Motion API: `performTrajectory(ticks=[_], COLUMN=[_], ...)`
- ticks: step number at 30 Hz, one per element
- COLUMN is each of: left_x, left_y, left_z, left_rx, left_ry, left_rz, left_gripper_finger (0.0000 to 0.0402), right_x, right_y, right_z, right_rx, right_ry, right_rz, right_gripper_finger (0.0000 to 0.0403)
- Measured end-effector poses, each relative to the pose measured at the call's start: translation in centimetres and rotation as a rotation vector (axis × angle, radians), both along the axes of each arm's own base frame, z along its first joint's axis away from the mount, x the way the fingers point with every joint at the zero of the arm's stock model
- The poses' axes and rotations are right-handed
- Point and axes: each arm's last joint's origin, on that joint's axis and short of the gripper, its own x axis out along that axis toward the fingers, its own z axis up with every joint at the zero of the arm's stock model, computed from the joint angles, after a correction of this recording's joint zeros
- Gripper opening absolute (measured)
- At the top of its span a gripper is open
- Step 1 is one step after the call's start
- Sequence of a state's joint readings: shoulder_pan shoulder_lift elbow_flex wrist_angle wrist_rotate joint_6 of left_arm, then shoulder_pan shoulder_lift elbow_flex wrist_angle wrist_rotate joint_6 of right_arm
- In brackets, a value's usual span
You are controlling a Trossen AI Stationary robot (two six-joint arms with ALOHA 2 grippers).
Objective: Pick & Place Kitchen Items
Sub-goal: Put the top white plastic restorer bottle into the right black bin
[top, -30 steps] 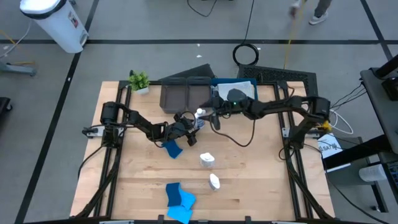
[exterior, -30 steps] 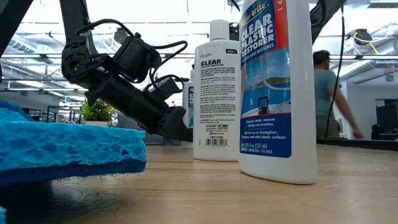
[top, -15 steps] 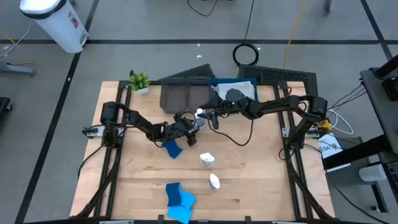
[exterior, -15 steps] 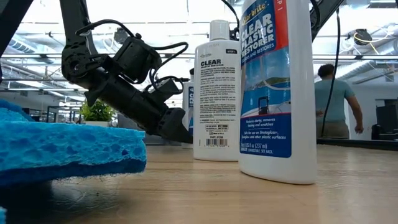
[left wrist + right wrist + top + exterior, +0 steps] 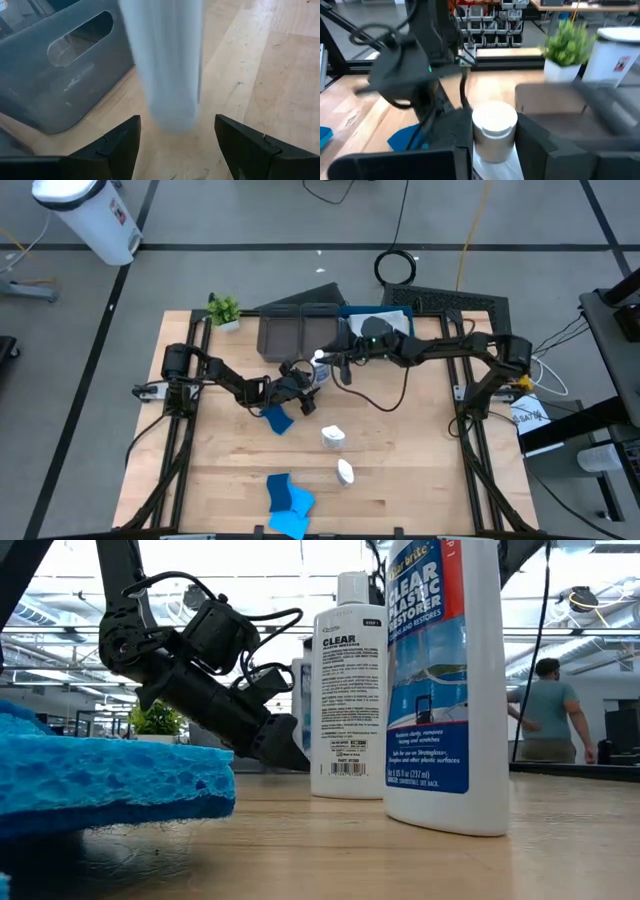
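A small white bottle (image 5: 319, 361) stands upright near the grey tray (image 5: 290, 335), with my right gripper (image 5: 327, 362) shut on its top. In the right wrist view its white cap (image 5: 494, 120) shows between my dark fingers. My left gripper (image 5: 177, 132) is open, one finger on each side below the bottle's base (image 5: 170, 115), touching nothing. Two more white bottles (image 5: 333, 437) (image 5: 345, 472) stand nearer the front. A dark-blue sponge (image 5: 277, 420) lies beside the left arm, and light-blue sponges (image 5: 290, 498) lie at the near edge. My right gripper pinches the bottle's top just below its cap (image 5: 493, 152) between its two fingers (image 5: 462, 142). The fingers reach in roughly level from the table's right side. The bottle stays upright, and its base (image 5: 170, 117) looks just clear of the table.
A blue tray (image 5: 402, 315) holding a white cloth (image 5: 380, 332) stands behind the right arm, beside the grey tray. A small potted plant (image 5: 224, 310) stands at the far left corner. In the low view, two bottles (image 5: 347, 685) (image 5: 445, 680) and a sponge (image 5: 110, 785) fill the foreground, and a person walks beyond the table.
My right gripper has drawn a little toward the table's far edge and the grey tray, taking the bottle with it. In the low view the bottle stands higher than before. My left gripper has kept still.
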State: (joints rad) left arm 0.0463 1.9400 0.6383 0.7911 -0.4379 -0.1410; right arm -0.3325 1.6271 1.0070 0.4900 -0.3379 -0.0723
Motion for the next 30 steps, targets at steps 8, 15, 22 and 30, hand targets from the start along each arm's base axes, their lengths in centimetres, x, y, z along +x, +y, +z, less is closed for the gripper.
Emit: performTrajectory(ticks=[8,15,22,30], left_x=[0.0,0.0,0.0,0.0], left_y=[-0.1,-0.1,-0.1,-0.1], left_z=[0.0,0.0,-0.1,-0.1], left_rx=[-0.003,-0.004,-0.005,-0.006], left_ry=[-0.005,0.004,0.008,0.007], left_rz=[-0.001,-0.001,-0.001,0.000], left_gripper_finger=[0.0257,0.0257,0.0257,0.0257], right_x=[0.7,0.3,-0.3,1.2], right_y=[-0.7,-3.2,-7.3,-11.3], right_z=[4.5,7.2,6.4,1.1], right_rx=[-0.109,-0.164,-0.155,-0.092], right_ry=[0.003,-0.114,-0.181,-0.187], right_rz=[-0.059,-0.158,-0.271,-0.348], right_gripper_finger=[0.0081,0.0082,0.0081,0.0081])
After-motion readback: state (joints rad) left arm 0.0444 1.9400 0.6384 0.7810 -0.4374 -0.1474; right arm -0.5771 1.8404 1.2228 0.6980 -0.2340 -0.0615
